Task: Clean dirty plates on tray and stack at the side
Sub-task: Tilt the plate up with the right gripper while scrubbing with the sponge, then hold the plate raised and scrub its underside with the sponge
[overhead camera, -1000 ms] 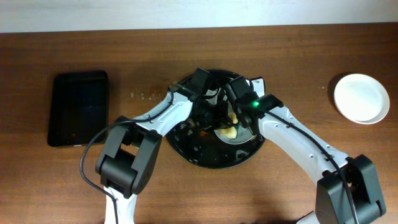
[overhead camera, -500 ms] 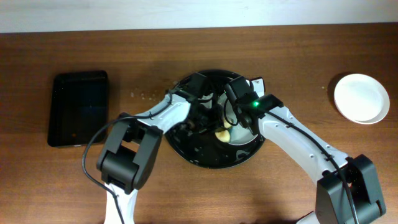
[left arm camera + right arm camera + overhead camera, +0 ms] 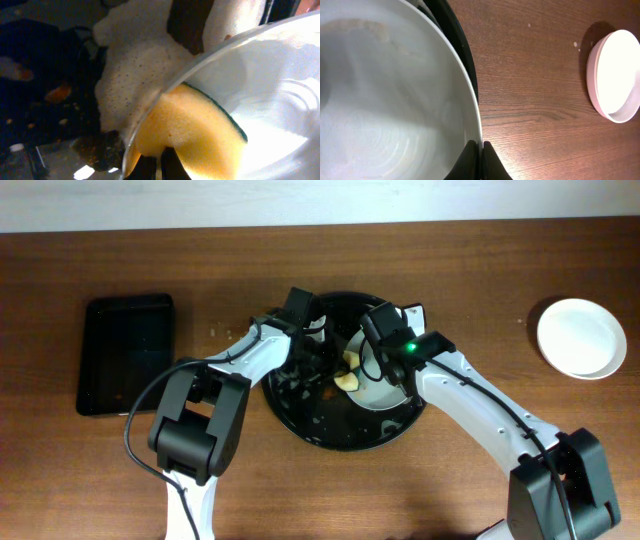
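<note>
Two plates showed in your overhead view. First plate (image 3: 375, 396) was held up, tilted, over the tray (image 3: 320, 422), just right of frame centre and mostly hidden under your right arm. Second plate (image 3: 581, 338) lay on the table (image 3: 480, 280) at the far right edge, well apart from the tray, and looked plain white.

Your right gripper (image 3: 479, 148) was clamped on the first plate's rim at bottom centre of the right wrist view, one finger inside the rim and one outside. That view had the plate filling the left half, with a faint pale smear near its upper left. The tray's black rim ran just beside it, and the second plate was at the right edge.

Your left gripper (image 3: 159, 163) was closed on the sponge (image 3: 192, 135), with the fingers pinching its lower end at bottom centre of the left wrist view. The sponge was yellow with a dark green edge and was pressed against the inside of the first plate near its rim. White foam (image 3: 132, 85) covered the upper middle of that view, behind the plate edge. Orange crumbs (image 3: 57, 93) dotted the wet tray floor at left.

You also had a rectangular black tray (image 3: 127, 355) at the left of the overhead view, well apart from both arms' grippers.
</note>
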Available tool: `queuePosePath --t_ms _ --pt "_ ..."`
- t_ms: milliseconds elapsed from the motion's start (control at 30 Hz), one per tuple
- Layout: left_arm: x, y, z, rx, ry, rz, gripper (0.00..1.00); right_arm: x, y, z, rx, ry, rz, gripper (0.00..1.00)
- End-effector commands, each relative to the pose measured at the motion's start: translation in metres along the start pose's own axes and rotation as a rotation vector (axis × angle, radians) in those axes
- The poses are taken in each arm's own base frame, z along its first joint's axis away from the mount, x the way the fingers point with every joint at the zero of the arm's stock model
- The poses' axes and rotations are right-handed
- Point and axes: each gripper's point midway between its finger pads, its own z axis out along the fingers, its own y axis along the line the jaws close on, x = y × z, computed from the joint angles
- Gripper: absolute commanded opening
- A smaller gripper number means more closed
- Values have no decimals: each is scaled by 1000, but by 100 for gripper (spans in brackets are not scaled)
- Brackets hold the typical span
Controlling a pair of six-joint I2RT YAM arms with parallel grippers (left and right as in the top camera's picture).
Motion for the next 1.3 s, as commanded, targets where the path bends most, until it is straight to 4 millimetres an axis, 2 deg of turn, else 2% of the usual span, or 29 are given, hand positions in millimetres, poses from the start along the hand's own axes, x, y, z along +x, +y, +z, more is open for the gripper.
queuePosePath --t_ms 0,167,233,467,600,667,767,1033,1100,1267 --pt "12 -7 14 -15 39 18 0 -8 -4 -10 5 -32 16 4" --pt "47 -21 34 -28 120 77 0 -8 -4 -10 5 -32 15 4" --pt "61 -34 35 31 182 83 0 -8 -4 -10 5 -32 16 4" --pt "79 -50 28 139 289 59 0 -10 0 -12 3 -46 6 4" --pt "82 -47 27 131 301 54 0 -10 0 -13 7 -48 4 4" --pt "79 -38 29 86 277 71 0 -10 1 -13 7 -49 5 4" --pt "69 -12 30 -47 214 54 0 -10 -1 -13 13 -51 5 4" --pt "20 27 10 -166 48 13 0 -10 -1 -13 14 -51 5 4" --pt "9 31 7 -181 8 19 0 -10 -1 -13 14 -51 5 4" --pt "4 17 9 -119 0 49 0 -10 -1 -13 15 -49 3 4"
